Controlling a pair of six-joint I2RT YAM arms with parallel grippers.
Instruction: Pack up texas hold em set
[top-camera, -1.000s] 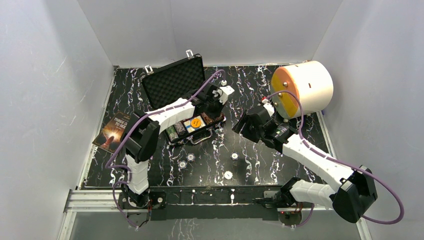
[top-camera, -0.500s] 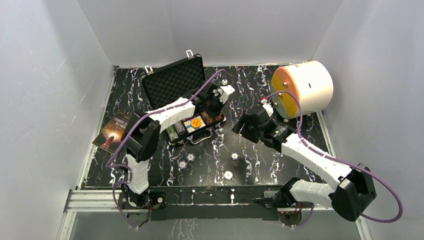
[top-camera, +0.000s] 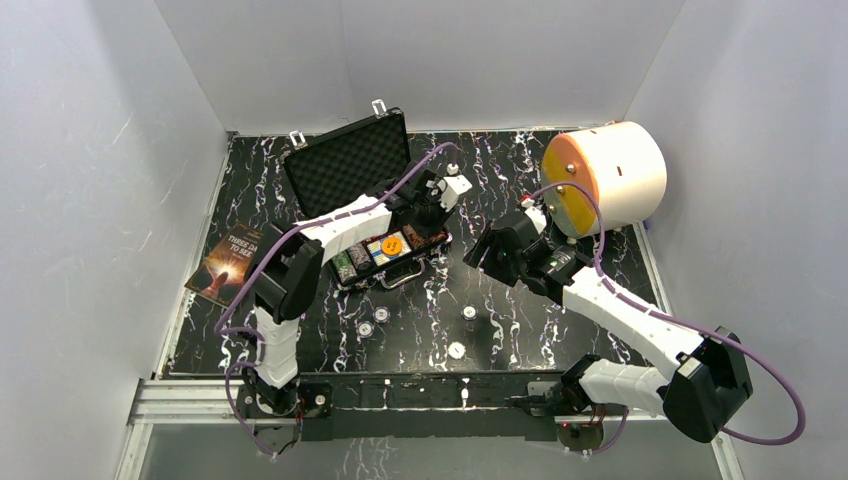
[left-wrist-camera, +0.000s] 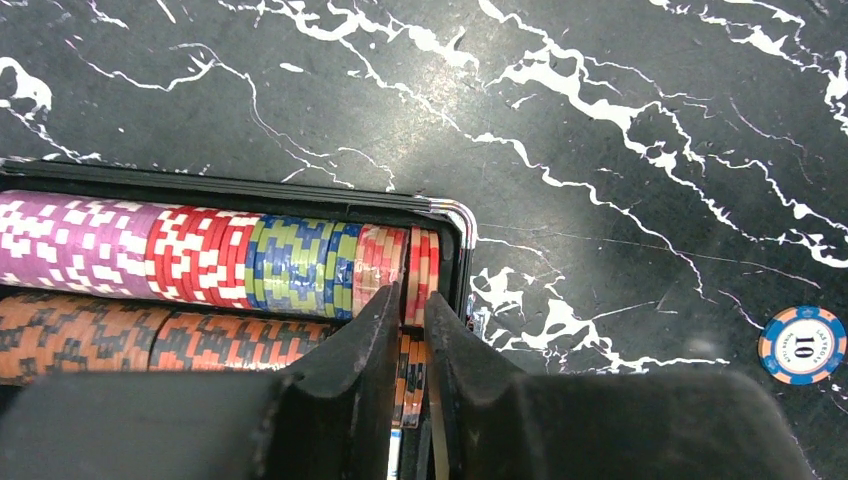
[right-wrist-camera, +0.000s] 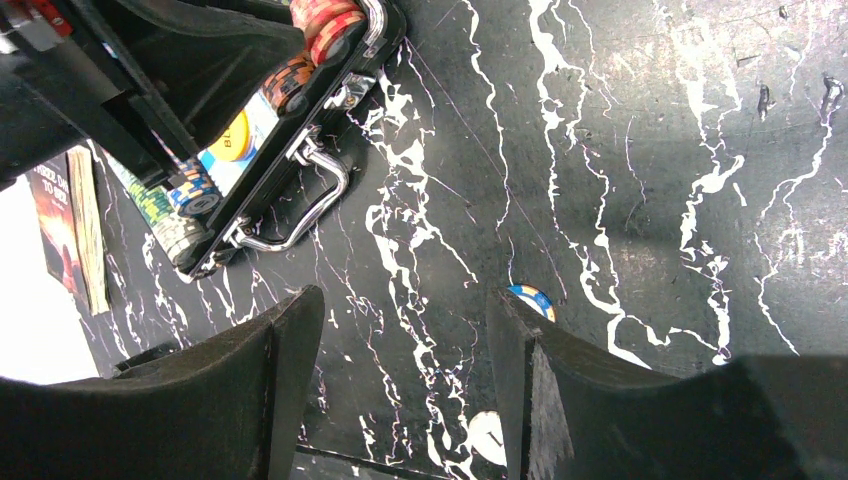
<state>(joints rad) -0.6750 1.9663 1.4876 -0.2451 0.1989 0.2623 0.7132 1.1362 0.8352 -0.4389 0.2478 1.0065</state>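
From above, the open case (top-camera: 350, 160) is lying at ten o'clock on the bench (top-camera: 500, 170). The left tool (top-camera: 437, 200) is dipping into the case's three o'clock end, and the right tool (top-camera: 485, 255) is hovering just off it at four. Loose chips (top-camera: 469, 312) are lying at six o'clock, with a book (top-camera: 225, 262) at nine and a drum (top-camera: 605, 178) at two.

At the left wrist, the left tool (left-wrist-camera: 408, 300) is showing fingers nearly together over the chip rows (left-wrist-camera: 230, 265). I cannot tell whether it is pinching a chip. A 10 chip (left-wrist-camera: 802, 344) is lying at four o'clock.

At the right wrist, the right tool (right-wrist-camera: 403, 300) is standing spread and holding nothing, above a blue-edged chip (right-wrist-camera: 530, 298).

The chips are looking light, stiff and slick, probably skating on this glossy marbled bench, so gripping opposite rims seems best. Plain white walls are closing in the space.
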